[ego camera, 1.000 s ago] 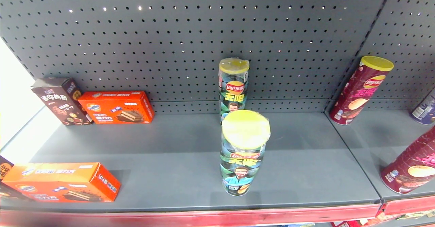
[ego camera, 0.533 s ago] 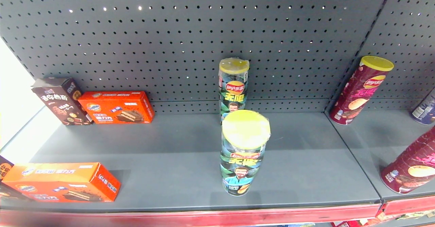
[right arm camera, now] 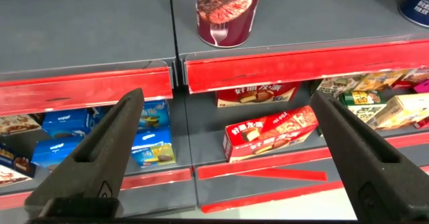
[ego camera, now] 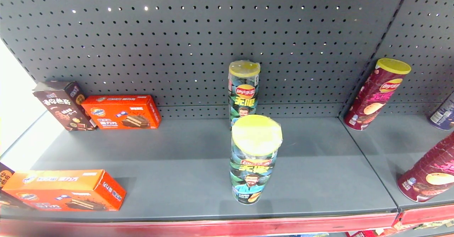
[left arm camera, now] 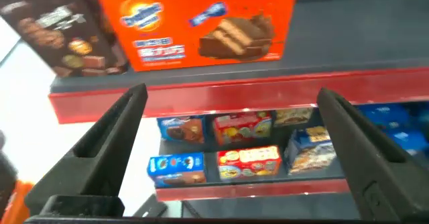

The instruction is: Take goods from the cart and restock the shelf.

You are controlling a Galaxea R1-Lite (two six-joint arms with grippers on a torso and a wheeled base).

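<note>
Over the last second nothing in my head view has changed: every pack on the shelf (ego camera: 177, 180) sits where it was. That view gives me the shelf top and its pegboard back (ego camera: 159, 45). By count there are two green crisp tubes upright at the middle, the front green tube (ego camera: 253, 162) near the lip and the rear green tube (ego camera: 243, 91) directly behind it at the pegboard back. Two maroon tubes stand on the next bay to the right, the rear maroon tube (ego camera: 376, 95) at the back and the front maroon tube (ego camera: 429, 175) near the edge, with one blue can (ego camera: 443, 114) cut by the frame. To the left are two orange boxes, the rear orange box (ego camera: 122, 111) and the front orange box (ego camera: 65, 191). A brown box (ego camera: 62, 105) stands just beside the rear one, and a second dark box (ego camera: 4, 175) is at the frame edge. The wrist views add what lies below the red shelf lip (left arm camera: 268, 93): biscuit packs (left arm camera: 248, 163) on a lower shelf under my left arm, red cartons (right arm camera: 271, 133) and blue packets (right arm camera: 67, 123) under my right. The left end effector (left arm camera: 231, 95) hangs in front of the lip below the front orange box, jaws spread wide and holding nothing. The right end effector (right arm camera: 226, 98) is likewise spread and holding nothing, below the front maroon tube.
</note>
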